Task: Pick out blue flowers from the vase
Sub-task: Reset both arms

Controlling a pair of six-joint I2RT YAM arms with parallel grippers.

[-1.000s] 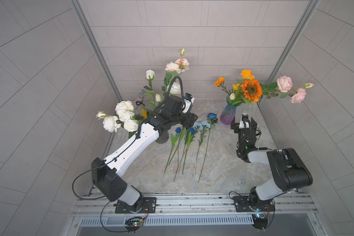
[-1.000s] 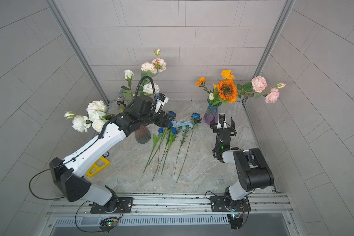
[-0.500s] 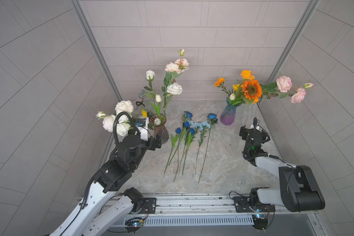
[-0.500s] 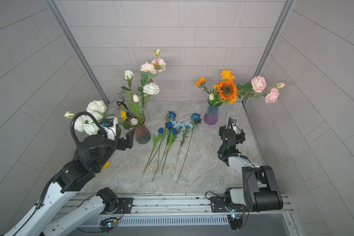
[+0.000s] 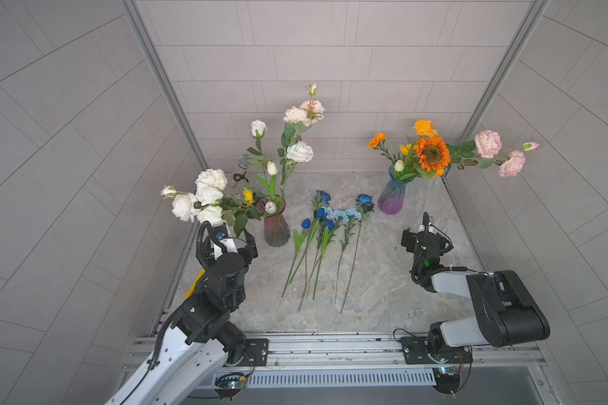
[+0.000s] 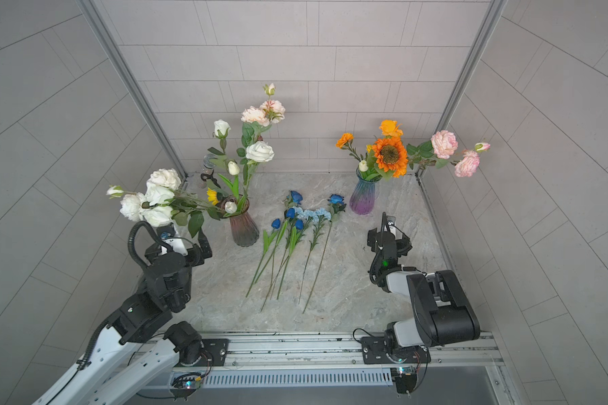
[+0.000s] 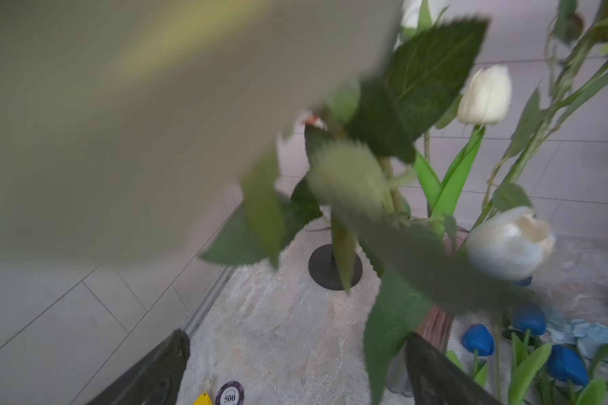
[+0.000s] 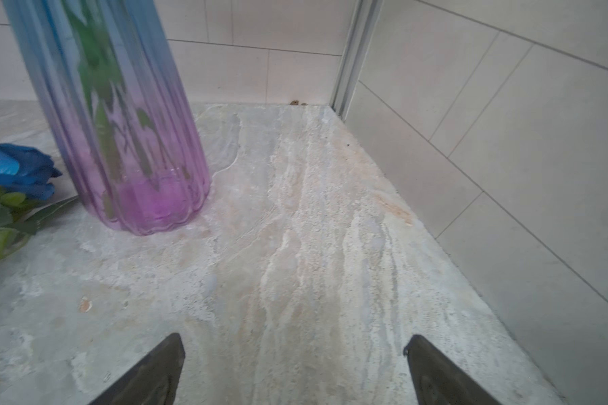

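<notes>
Several blue flowers (image 5: 327, 224) (image 6: 297, 219) lie side by side on the marble table between the two vases, blooms toward the back wall. A brownish-pink vase (image 5: 276, 228) (image 7: 436, 322) holds white and pale pink blooms. A blue-and-purple vase (image 5: 392, 196) (image 8: 127, 140) holds orange and pink blooms. My left gripper (image 5: 229, 236) (image 7: 295, 338) hangs open and empty left of the brownish vase, under leaning white roses. The right gripper (image 5: 424, 233) (image 8: 293, 337) is open and empty over bare table in front of the purple vase. Blue buds (image 7: 478, 338) and a blue rose (image 8: 11, 168) show at the wrist views' edges.
A poker chip (image 7: 229, 396) and a yellow piece (image 7: 203, 399) lie on the table below the left gripper. A black round stand base (image 7: 334, 268) sits in the back left corner. Tiled walls close in on three sides. Leaves crowd the left wrist view.
The left arm has pulled back from the row of flowers to the front left, its jaws opening, and a dark blue rose now lies with the others. The right arm drew back slightly.
</notes>
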